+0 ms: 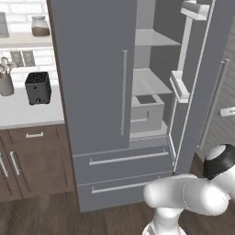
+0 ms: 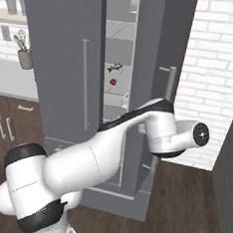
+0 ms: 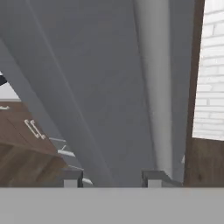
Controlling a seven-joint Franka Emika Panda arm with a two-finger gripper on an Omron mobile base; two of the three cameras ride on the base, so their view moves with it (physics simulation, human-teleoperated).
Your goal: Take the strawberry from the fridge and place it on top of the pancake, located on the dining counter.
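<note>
The grey fridge (image 1: 92, 78) stands with its left door shut and its right door (image 1: 202, 69) swung open. In the right base view the strawberry (image 2: 112, 81) shows as a tiny red dot on a middle shelf, seen through the gap between the doors. My arm's wrist (image 2: 199, 133) hangs beside the open door's bar handle (image 2: 167, 88). In the hand view my gripper (image 3: 112, 178) faces the grey door panel with its fingertips (image 3: 72, 177) apart and nothing between them. The handle bar (image 3: 153, 87) runs down towards the right tip. The pancake and the dining counter are out of view.
Left of the fridge runs a white counter (image 1: 23, 110) on brown cabinets, with a black box (image 1: 37, 87), a jar (image 1: 40, 25) and a utensil holder (image 1: 5, 82). A white brick wall (image 2: 217, 72) closes the right side. A grey bin (image 1: 147, 112) sits inside the fridge.
</note>
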